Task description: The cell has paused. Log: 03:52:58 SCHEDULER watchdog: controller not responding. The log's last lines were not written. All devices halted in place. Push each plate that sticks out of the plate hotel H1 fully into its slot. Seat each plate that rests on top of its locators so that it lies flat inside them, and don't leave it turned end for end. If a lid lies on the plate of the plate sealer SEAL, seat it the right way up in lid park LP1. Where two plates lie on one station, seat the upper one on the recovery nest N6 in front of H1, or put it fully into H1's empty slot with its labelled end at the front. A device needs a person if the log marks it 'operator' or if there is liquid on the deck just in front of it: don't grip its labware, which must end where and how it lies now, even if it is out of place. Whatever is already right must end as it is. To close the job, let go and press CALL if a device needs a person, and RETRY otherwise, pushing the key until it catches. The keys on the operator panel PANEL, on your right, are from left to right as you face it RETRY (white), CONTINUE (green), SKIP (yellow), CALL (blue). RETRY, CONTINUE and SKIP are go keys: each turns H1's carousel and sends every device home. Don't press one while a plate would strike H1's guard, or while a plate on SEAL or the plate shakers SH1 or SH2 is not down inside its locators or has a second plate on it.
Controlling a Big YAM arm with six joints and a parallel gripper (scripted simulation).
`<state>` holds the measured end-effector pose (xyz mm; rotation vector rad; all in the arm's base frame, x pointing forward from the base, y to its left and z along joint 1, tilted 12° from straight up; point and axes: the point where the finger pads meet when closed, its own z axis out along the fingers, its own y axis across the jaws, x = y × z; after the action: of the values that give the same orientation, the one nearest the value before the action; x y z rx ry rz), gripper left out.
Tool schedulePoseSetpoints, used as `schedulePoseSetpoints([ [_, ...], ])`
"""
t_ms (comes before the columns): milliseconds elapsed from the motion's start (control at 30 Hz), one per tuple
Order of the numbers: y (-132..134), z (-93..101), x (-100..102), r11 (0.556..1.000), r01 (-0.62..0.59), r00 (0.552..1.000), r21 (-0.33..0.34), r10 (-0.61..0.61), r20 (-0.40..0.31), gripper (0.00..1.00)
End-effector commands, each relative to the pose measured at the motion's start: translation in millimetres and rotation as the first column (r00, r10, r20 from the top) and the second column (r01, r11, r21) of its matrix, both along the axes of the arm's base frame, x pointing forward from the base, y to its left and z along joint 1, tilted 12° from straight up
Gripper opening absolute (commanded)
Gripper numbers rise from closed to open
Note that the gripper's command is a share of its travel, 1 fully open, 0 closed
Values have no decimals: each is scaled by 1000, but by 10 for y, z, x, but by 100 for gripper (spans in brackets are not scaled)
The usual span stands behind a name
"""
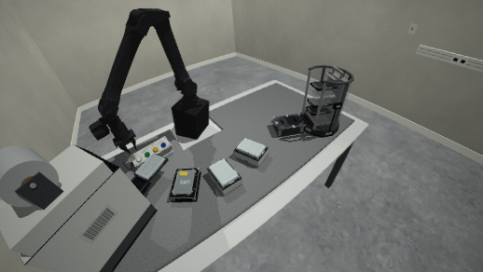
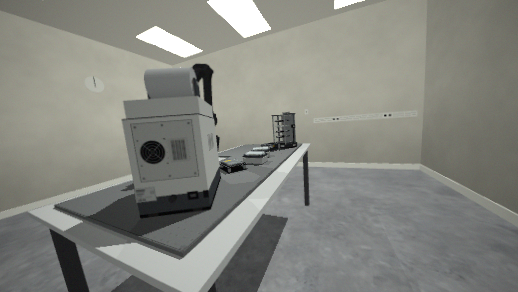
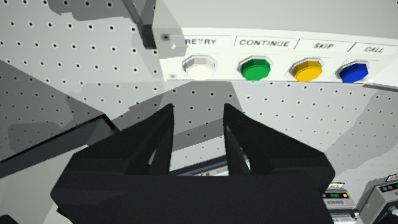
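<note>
My gripper (image 1: 128, 146) hangs just above the operator panel PANEL (image 1: 151, 150), near its left end. In the wrist view the fingers stand close together with a narrow gap and nothing between them. They point at the white RETRY key (image 3: 200, 67), a little short of it. The green CONTINUE (image 3: 255, 69), yellow SKIP (image 3: 307, 70) and blue CALL (image 3: 353, 71) keys follow to the right. Plate hotel H1 (image 1: 326, 100) stands at the far end of the table, with a dark plate on nest N6 (image 1: 288, 125) in front of it.
The sealer SEAL (image 1: 70, 210) fills the near left, with a white plate (image 1: 150, 167) on its stage beside the panel. A dark lid park (image 1: 185, 183) and two shakers with plates (image 1: 225, 174) (image 1: 251, 150) sit mid-table. The arm's base (image 1: 190, 116) stands behind them.
</note>
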<state>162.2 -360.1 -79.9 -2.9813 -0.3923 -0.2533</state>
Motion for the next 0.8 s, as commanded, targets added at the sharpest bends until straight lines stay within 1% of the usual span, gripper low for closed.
schedulePoseSetpoints([
  [0, -121, 68, 45, 1000, 8, 1000, -29, -8, 11, 32],
  [33, -120, 68, 45, 1000, 8, 1000, -29, -8, 11, 30],
  [100, -120, 68, 45, 1000, 8, 1000, -29, -8, 11, 30],
  [500, -109, 69, 44, 1000, 8, 1000, -29, -8, 11, 6],
  [533, -38, 79, 73, 999, 8, 1000, -35, -7, 14, 4],
  [600, 42, -81, 56, 1000, 6, 1000, -1, -6, 2, 0],
  [667, 42, -81, 56, 1000, 6, 1000, -1, -6, 2, 0],
  [700, -16, -78, 68, 1000, 9, 1000, -10, -9, 5, 0],
  [767, 17, -115, 63, 1000, 8, 1000, -5, -8, 3, 0],
])
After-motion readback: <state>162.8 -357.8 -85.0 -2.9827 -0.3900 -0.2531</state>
